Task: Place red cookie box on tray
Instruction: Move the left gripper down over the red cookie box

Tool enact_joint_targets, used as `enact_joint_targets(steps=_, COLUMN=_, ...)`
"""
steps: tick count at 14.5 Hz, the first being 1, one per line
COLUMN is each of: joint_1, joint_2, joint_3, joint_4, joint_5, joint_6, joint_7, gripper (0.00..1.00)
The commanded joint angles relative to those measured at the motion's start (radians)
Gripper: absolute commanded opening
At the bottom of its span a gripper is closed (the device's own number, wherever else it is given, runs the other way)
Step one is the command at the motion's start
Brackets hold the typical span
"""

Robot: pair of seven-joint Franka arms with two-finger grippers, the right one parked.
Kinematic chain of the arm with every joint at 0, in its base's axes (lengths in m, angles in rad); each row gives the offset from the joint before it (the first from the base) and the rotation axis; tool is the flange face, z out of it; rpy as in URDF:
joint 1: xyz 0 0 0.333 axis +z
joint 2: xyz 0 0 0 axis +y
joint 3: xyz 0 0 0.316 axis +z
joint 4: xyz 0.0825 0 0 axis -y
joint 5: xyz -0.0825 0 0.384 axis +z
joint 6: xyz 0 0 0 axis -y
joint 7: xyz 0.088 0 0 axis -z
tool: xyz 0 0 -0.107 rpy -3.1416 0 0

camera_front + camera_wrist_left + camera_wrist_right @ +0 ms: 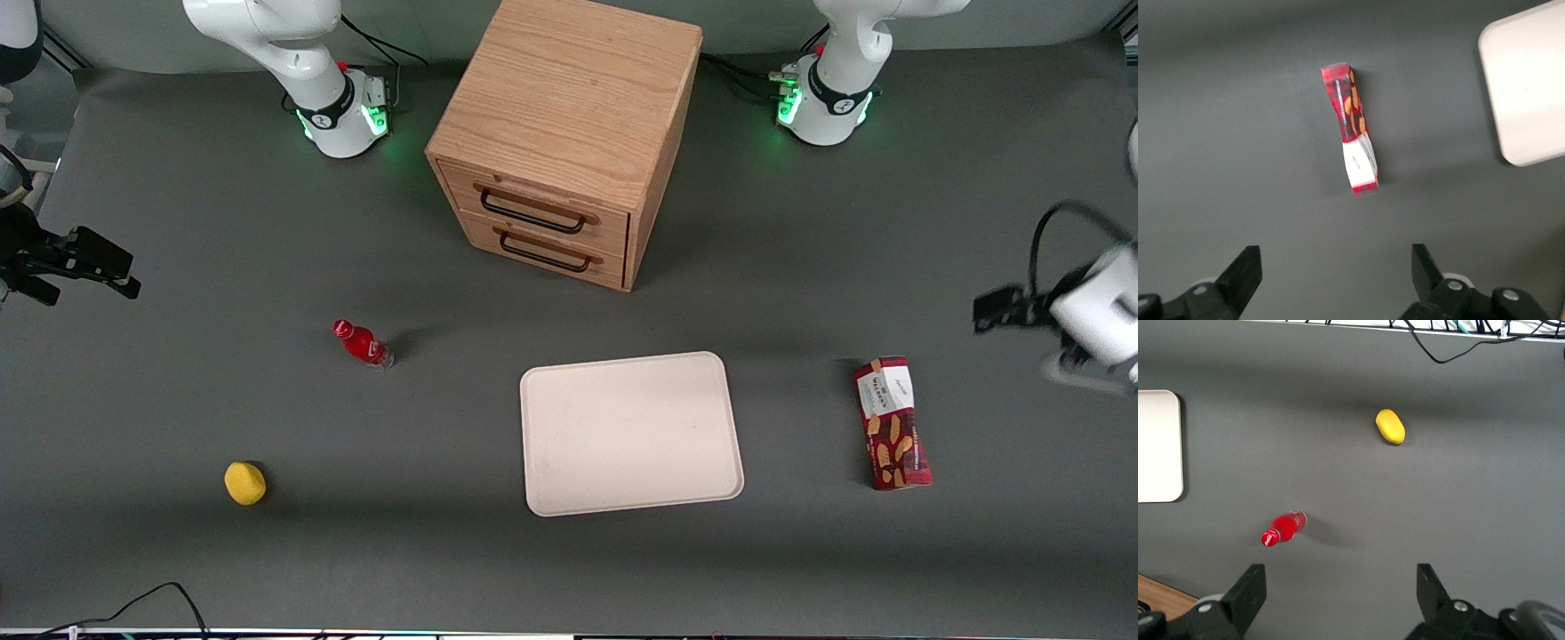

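Observation:
The red cookie box [893, 423] lies flat on the grey table, toward the working arm's end, a short gap from the tray [629, 433]. The tray is cream-white and has nothing on it. My left gripper [989, 311] hangs above the table, apart from the box, a little farther from the front camera and nearer the table's end. In the left wrist view the box [1353, 127] lies lengthwise ahead of the gripper [1336, 267], whose fingers [1245, 270] stand wide open with only bare table between them. A corner of the tray [1528, 87] shows beside the box.
A wooden two-drawer cabinet [569, 133] stands farther from the front camera than the tray. A small red bottle [363, 345] and a yellow rounded object [244, 483] lie toward the parked arm's end. A black cable [169, 596] runs along the table's front edge.

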Motion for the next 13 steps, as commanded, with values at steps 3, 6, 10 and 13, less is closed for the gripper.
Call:
enact_joint_targets(steps=3, joint_1=0.023, joint_2=0.179, joint_3=-0.001, joint_4=0.002, joint_5=-0.013, joint_6=0.184, joint_7=-0.006, gripper=1.00)
enact_joint_targets(steps=6, joint_1=0.023, joint_2=0.285, joint_3=-0.001, joint_4=0.002, joint_5=-0.013, joint_6=0.282, joint_7=-0.074, gripper=1.00)
enact_joint_targets(steps=10, joint_1=0.023, joint_2=0.380, joint_3=-0.002, joint_4=-0.007, joint_5=-0.012, joint_6=0.385, joint_7=-0.187, gripper=1.00)
enact_joint_targets(steps=13, joint_1=0.023, joint_2=0.396, joint_3=-0.002, joint_4=-0.054, joint_5=-0.008, joint_6=0.445, joint_7=-0.206, gripper=1.00)
